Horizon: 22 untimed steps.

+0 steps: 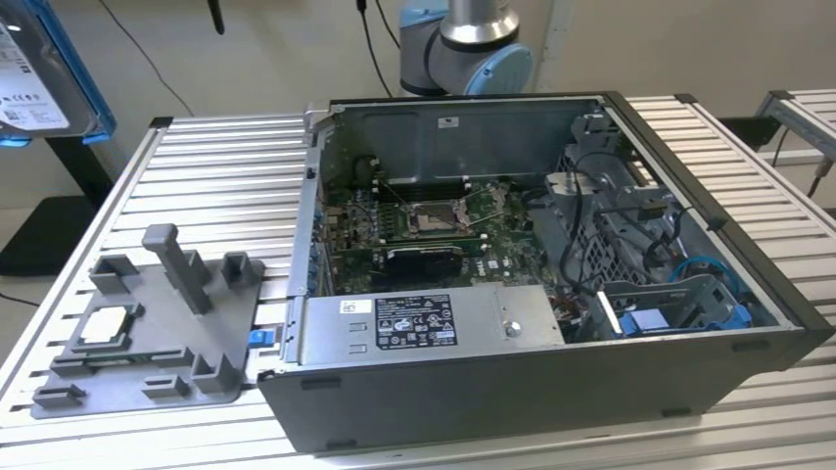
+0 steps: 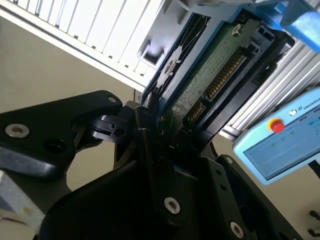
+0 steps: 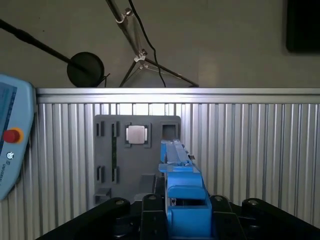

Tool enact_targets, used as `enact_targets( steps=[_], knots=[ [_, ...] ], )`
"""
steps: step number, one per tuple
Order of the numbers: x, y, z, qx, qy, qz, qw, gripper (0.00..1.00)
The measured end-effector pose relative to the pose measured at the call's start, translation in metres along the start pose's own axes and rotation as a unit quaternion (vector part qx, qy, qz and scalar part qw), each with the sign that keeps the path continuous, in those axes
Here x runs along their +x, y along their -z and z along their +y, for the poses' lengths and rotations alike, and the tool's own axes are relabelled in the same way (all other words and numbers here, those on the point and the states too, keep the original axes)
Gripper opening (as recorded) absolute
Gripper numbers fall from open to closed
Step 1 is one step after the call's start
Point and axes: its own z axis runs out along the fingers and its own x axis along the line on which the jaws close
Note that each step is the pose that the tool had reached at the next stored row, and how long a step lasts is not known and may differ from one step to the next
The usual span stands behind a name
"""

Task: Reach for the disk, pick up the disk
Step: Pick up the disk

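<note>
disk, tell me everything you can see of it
The disk is a flat silver metal drive with a white printed label, in a bright blue plastic frame. The second wrist view shows its green circuit board and gold connector pins. It is held in the air at the exterior view's upper left, clamped in the tool.

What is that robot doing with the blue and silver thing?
The robot arm has picked up the disk, a silver hard drive in a blue frame. Its tool is clamped on one end of it. In the exterior view the disk is up in the air at the exterior view's left, above the slatted table and off to the side of the open computer case. A grey holder with a small silver chip sits on the table.
</note>
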Motion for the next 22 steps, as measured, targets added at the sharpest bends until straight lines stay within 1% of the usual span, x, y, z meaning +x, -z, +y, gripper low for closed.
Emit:
enact_targets(
  steps=[3, 13, 16, 22],
  knots=[
    [0.0000, 0.0049, 0.0001, 0.0001, 0.000, -0.0001, 1.0000, 0.00],
    [0.0001, 0.0051, -0.0004, 0.0002, 0.000, -0.0010, 1.0000, 0.00],
    [0.0000, 0.0052, -0.0036, 0.0001, 0.000, -0.0013, 1.0000, 0.00],
    [-0.0002, 0.0053, -0.0149, 0.0001, 0.000, -0.0018, 1.0000, 0.00]
  ],
)
